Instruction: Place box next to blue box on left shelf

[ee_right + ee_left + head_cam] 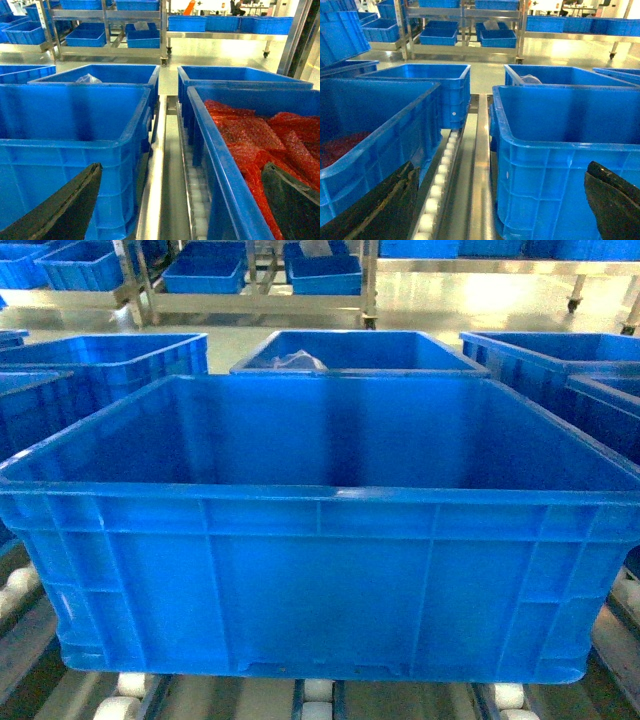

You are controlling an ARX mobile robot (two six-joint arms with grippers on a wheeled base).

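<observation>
Hidden or cut off: in the head view neither arm nor gripper shows; the box (pixel 320 540) fills most of the frame and its floor is lost in blue blur, so no floor pattern can be made out.
Box position: centre of the head view, sitting upright on the left shelf (pixel 318 702), whose white rollers peek out under its lower edge at the bottom of the frame.
Box contents: it looks empty, though the blur leaves the far corners uncertain.
Neighbours, head view: a blue crate (pixel 110 365) at the left edge, another crate (pixel 355 352) behind at top centre with something pale inside, and one more (pixel 560 365) at the right edge, all cropped.
Left gripper: in the left wrist view its two dark fingers (pixel 375 207) sit in the lower left and lower right corners, spread wide with nothing between them; the box's corner wall fills the lower right between them, and the roller rail (pixel 442 180) runs up the middle beside it.
Left neighbour crate: at the left of the left wrist view, with a dim reddish patch (pixel 342 147) inside; what it is cannot be told.
Right gripper: in the right wrist view its fingers (pixel 62 207) also sit far apart in the bottom corners, holding nothing; whether either touches a crate wall cannot be told.
Right neighbour crate: at the right of the right wrist view, holding red bubbly packets (pixel 255 140), cut by the frame edge.
Background: steel racks (pixel 107 22) with small blue bins along the top of every view.
</observation>
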